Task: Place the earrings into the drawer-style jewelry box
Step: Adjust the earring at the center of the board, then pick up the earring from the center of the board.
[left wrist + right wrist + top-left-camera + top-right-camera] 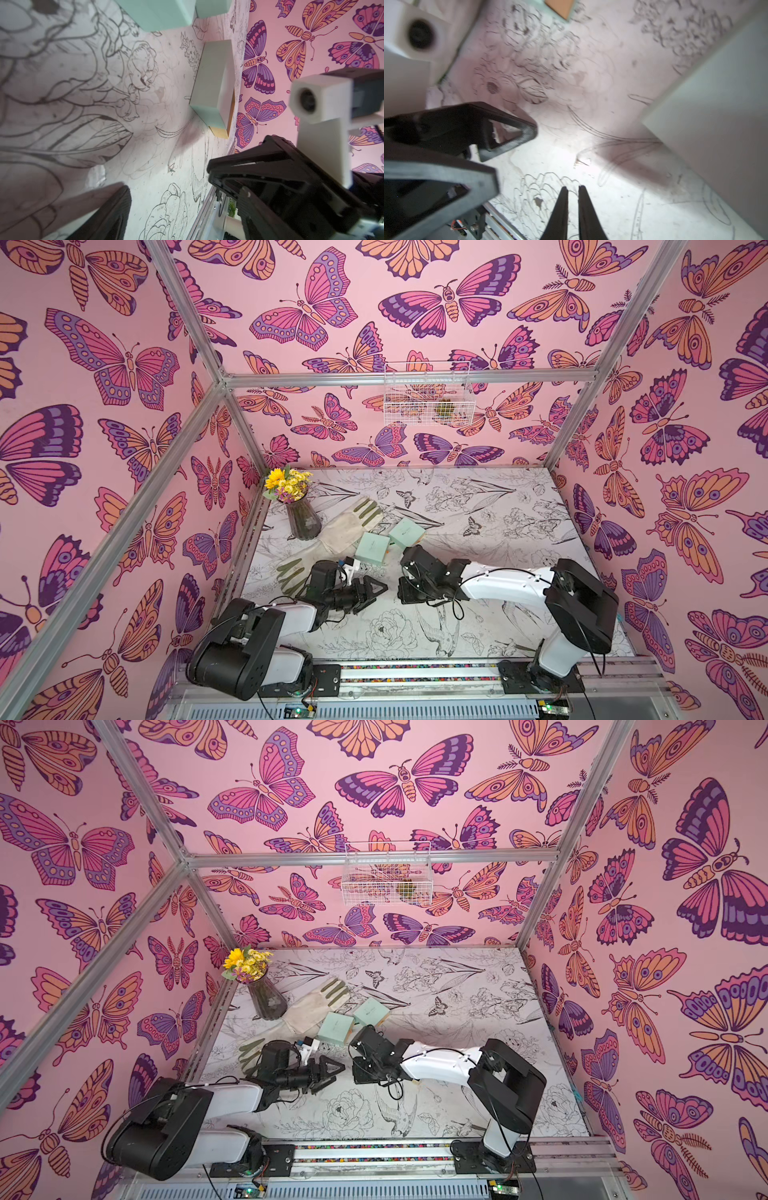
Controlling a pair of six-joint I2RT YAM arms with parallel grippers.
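Our left claw (373, 595) hangs low over the tabletop (498, 510), its jaws spread wide and gripping nothing. Our right claw (573, 187) is all but closed, with only a thin slit between the tips, and we see nothing in it. Just ahead of those tips a tiny glinting piece, seemingly an earring (581, 163), lies on the bare tabletop near a pale jewelry box (716, 108). Farther back sit a mint box (374, 552) and a second mint box (407, 533), beside a canvas glove (345, 526).
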